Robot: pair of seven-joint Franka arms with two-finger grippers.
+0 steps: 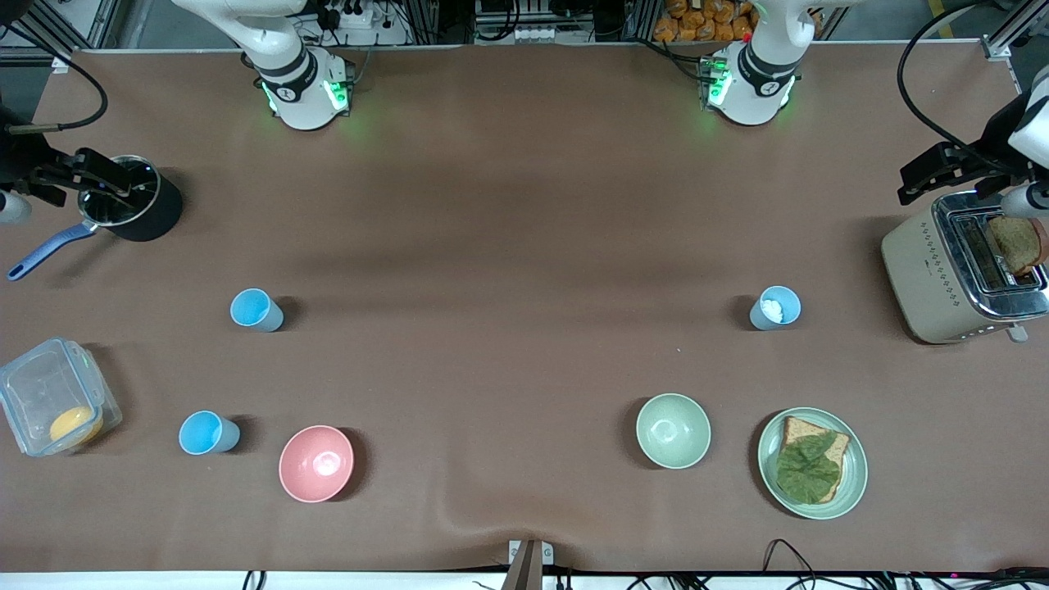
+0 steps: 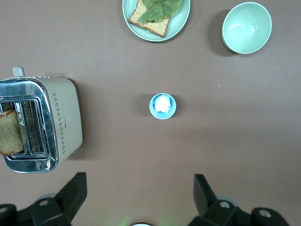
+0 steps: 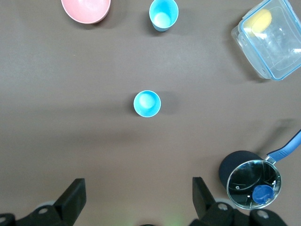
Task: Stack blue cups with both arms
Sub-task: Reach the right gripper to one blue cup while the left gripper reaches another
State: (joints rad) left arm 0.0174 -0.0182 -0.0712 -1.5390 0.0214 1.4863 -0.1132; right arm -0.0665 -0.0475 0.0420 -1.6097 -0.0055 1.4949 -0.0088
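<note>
Three blue cups stand upright and apart on the brown table. A grey-blue cup with a white lump inside is toward the left arm's end; it also shows in the left wrist view. Two sky-blue cups are toward the right arm's end, one farther from the front camera than the other. My left gripper is open and empty, high over bare table. My right gripper is open and empty, also high over bare table.
A pink bowl stands beside the nearest sky-blue cup. A pale green bowl and a plate with bread and lettuce are near the front. A toaster, a black pot and a clear box line the table ends.
</note>
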